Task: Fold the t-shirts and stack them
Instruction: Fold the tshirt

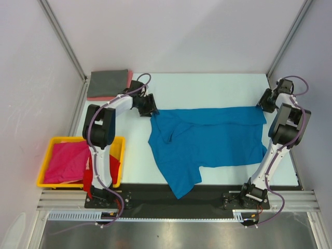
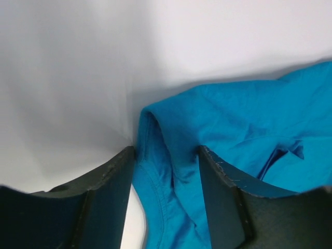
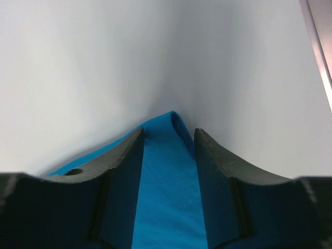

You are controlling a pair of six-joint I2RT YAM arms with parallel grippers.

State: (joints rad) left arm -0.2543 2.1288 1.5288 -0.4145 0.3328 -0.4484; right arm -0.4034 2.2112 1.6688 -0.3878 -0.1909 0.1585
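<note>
Blue t-shirt (image 1: 207,137) lies spread on the table (image 1: 207,85). Left gripper (image 2: 167,155): jaws apart, bunched hem fold between them, can't tell if squeezed. Right gripper (image 3: 169,137): jaws spread, flat shirt corner between them.

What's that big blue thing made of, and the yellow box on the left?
The blue t-shirt looks like soft, matte cloth, probably knit: it wrinkles and folds over itself. The yellow bin looks like rigid, smooth plastic, judging by its straight rim.

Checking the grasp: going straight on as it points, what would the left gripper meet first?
The bunched corner of the blue t-shirt between its fingers; the table probably lies just behind.
</note>
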